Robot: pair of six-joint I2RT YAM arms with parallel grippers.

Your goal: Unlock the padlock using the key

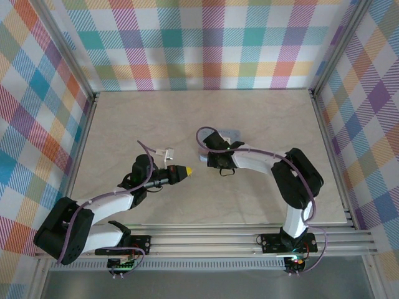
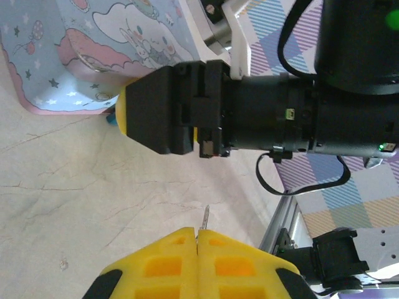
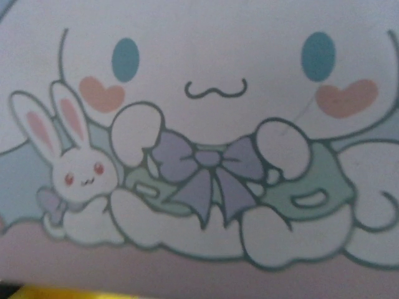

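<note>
Beige table (image 1: 156, 124), plaid walls. Cartoon-printed box (image 2: 93, 56) sits just at the right gripper (image 2: 134, 111) tips; its jaws are half open; whether they are moving cannot be told. Left gripper (image 2: 197, 240), clamped together on the key (image 2: 205, 218), points it ahead towards the padlock.

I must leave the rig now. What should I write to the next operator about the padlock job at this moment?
Left gripper: jaws shut on the key, whose thin blade sticks out, apart from the padlock.
Right gripper: close against the cartoon-printed box on the table; a grip cannot be confirmed.
Done: key is in the jaws.
Left: steady the padlock, insert the key, turn it, open the lock.
</note>
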